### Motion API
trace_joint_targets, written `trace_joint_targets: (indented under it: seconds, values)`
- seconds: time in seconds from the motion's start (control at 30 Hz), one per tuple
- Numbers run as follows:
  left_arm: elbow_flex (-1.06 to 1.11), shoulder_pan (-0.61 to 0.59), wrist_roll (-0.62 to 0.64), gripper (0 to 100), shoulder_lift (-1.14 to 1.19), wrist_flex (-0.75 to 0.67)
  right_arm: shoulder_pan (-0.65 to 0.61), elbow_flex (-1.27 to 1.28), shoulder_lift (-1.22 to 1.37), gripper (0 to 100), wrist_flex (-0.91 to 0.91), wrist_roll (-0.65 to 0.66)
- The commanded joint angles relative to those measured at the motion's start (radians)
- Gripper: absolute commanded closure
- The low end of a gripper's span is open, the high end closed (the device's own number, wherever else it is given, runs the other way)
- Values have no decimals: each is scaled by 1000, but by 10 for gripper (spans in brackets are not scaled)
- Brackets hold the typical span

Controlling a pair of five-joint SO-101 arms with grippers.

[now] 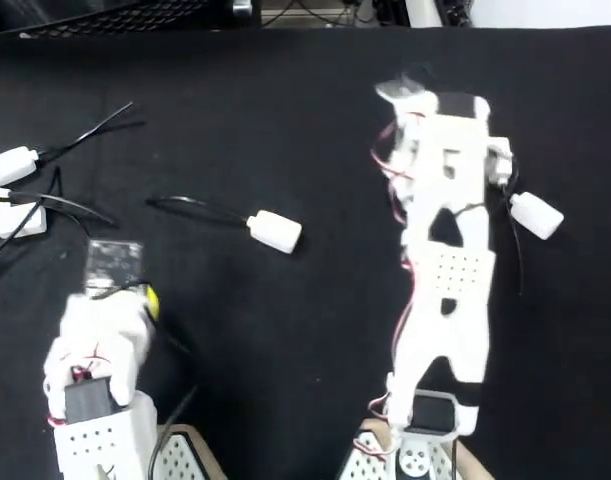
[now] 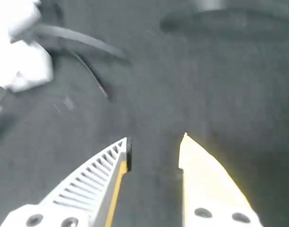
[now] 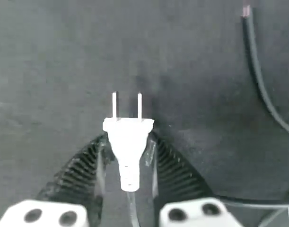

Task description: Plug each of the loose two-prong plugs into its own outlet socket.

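Farthest left, cluster of corded white blocks (image 1: 12, 165) on black table (image 1: 285, 340). Nearer, left gripper (image 2: 156, 142), jaws spread, gripping nothing. At centre, lone corded white block (image 1: 275, 231). Right of centre, toward the far side, right gripper (image 3: 128, 139) clamped on white two-prong plug (image 3: 128, 130), prongs pointing away. Right of that arm, last white block (image 1: 537, 214).

Table (image 1: 235, 60): blk cloth | white corded sockets on it: ctr socket (image 1: 275, 231), rt socket (image 1: 537, 215), far-left sockets (image 1: 12, 165)
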Motion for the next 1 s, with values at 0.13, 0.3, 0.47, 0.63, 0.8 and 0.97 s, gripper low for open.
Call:
trace_joint_targets:
  seconds: [0.13, 0.3, 0.47, 0.63, 0.8, 0.97]
  values:
    - [16, -71, 3, 814, -5, -347, -112, 154, -265, 986, 20, -132]
    - [16, 18, 2, 815, -5, -368, -276, 338, -432, 986, 18, -170]
    - [16, 39, 0, 815, 0, -367, -459, 418, -564, 986, 18, -170]
    - [18, 42, -28, 816, 0, -262, -601, 438, -633, 986, 18, -210]
    - [18, 45, -25, 816, -2, -178, -674, 429, -650, 986, 15, -344]
    - [16, 85, 49, 816, -5, -222, -713, 349, -650, 986, 14, -399]
